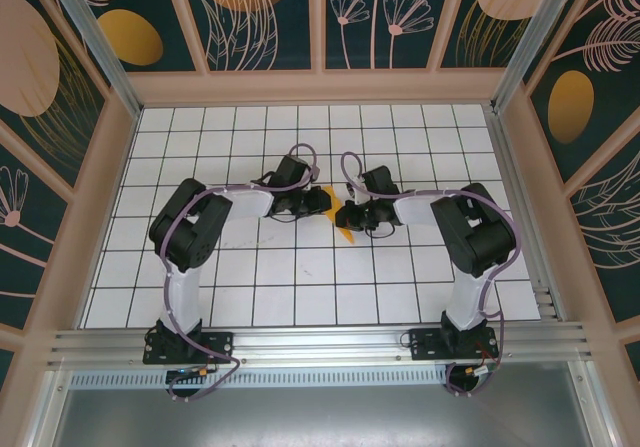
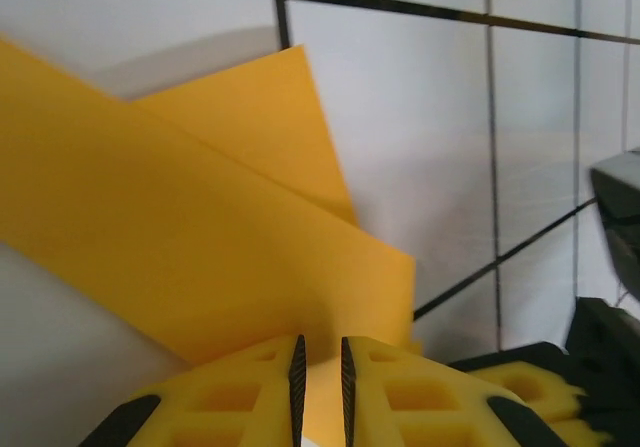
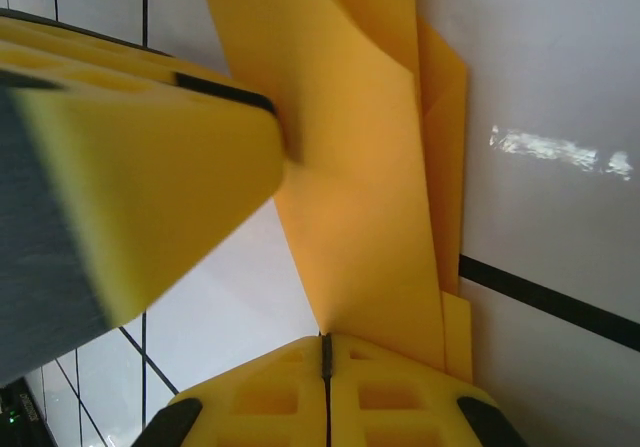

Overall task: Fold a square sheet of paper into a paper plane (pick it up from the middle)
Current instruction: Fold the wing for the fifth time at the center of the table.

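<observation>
The square sheet of paper (image 1: 346, 233), creased into layered flaps, is held near the middle of the worktop (image 1: 300, 287), between the 2 arms. The right gripper (image 3: 325, 355) has its jaws clamped together on a folded edge, probably anchoring it so a crease can be pressed. The left gripper (image 2: 320, 372) straddles another edge, jaws a narrow slit apart. Whether they pinch it, I cannot tell.
</observation>
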Tool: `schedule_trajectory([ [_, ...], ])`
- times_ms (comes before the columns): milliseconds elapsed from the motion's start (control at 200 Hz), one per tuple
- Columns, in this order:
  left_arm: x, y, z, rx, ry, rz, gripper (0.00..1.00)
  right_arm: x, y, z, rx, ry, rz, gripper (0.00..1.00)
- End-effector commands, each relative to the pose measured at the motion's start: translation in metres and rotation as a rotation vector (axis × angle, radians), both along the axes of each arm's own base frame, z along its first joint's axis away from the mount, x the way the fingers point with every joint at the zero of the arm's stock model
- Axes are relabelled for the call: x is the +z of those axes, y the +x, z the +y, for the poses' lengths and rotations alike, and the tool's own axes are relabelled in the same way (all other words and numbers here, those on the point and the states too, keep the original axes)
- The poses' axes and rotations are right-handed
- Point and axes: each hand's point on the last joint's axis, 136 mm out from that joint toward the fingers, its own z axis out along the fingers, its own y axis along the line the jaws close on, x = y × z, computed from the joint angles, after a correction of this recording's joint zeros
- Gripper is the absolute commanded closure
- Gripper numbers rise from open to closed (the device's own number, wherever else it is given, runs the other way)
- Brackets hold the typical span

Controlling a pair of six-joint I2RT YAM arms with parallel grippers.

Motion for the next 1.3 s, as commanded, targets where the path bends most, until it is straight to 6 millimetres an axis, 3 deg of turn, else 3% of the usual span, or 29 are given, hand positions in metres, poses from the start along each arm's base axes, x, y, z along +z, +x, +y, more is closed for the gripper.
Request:
schedule_trajectory([
  [0,-0.006,0.008,-0.004,0.011,0.010,0.006,0.79,-0.002,0.000,-0.004,-0.007,-0.013,0.004,0.93],
  [240,-0.029,0.007,0.014,0.035,0.134,0.027,0.81,0.016,-0.002,-0.009,-0.018,-0.009,-0.031,0.92],
  [640,-0.044,0.007,0.027,0.071,0.213,0.049,0.81,-0.011,-0.040,-0.030,-0.016,-0.063,0.071,0.93],
  [896,-0.052,0.006,0.033,0.085,0.247,0.066,0.82,-0.006,-0.061,-0.038,0.008,-0.062,0.084,0.93],
  [1076,-0.053,0.005,0.033,0.089,0.249,0.067,0.82,-0.013,-0.072,-0.043,0.013,-0.087,0.110,0.93],
  [1291,-0.047,0.008,0.028,0.081,0.227,0.055,0.82,-0.008,-0.071,-0.050,-0.014,-0.107,0.083,0.93],
])
